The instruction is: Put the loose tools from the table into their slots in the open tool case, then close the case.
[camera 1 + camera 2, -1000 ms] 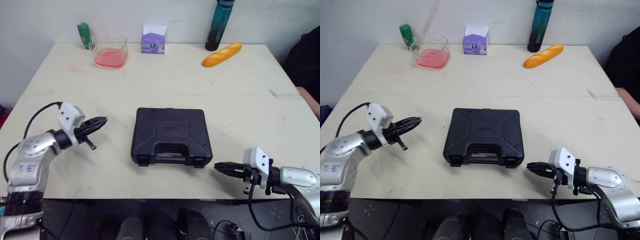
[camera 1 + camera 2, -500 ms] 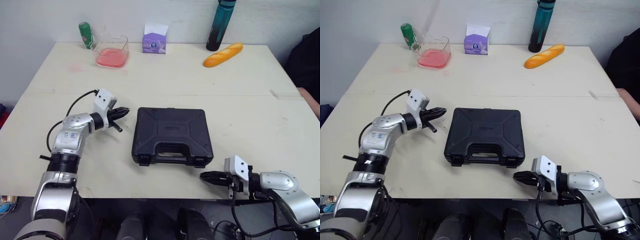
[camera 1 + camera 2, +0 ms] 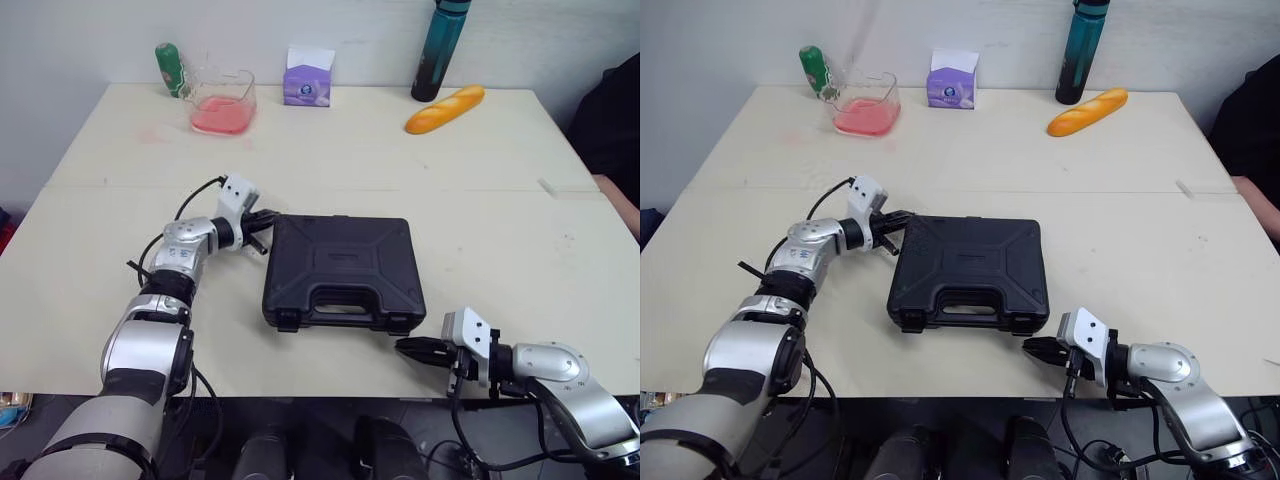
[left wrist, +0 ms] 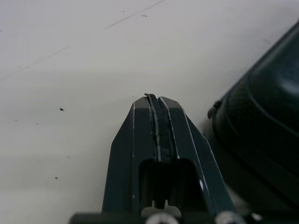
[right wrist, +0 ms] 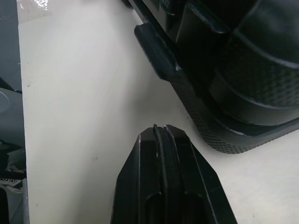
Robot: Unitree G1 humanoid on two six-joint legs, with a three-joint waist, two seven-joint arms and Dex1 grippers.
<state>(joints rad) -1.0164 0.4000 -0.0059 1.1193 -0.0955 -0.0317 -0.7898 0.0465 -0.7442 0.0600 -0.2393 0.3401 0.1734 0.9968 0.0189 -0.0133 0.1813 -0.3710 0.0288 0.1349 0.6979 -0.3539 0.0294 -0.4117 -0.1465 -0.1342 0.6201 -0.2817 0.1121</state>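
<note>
Cream tabletop [image 3: 500, 240] runs from its front edge to a pale wall. Nearest to me, my right gripper [image 3: 402, 347] lies low over that front edge with its two black fingers pressed together and nothing between them. It points at the front right corner of the tool case [image 3: 342, 262], close to it but not touching.

That case sits flat in the middle of the table with its lid down and its handle [image 3: 340, 298] facing me. A latch [image 3: 288, 322] sits at either end of the front face. I see no loose tools on the table, so I judge the packing done and the lid already lowered. The step in hand is bringing both grippers up to the case to turn it. From the right wrist view I can't tell for certain whether the latches are snapped home.

Just past the case's rear left corner, my left gripper [image 3: 264, 219] is also pinched shut and empty. Its tips are right beside the case wall; whether they touch it I cannot say.

Next I would push the case at opposite corners with both grippers, so that it turns on the table.

Well apart along the back edge are a green bottle [image 3: 170, 70], a glass tub of pink liquid [image 3: 222, 102], a purple box [image 3: 307, 82], a teal bottle [image 3: 437, 50] and a bread roll [image 3: 444, 108].
</note>
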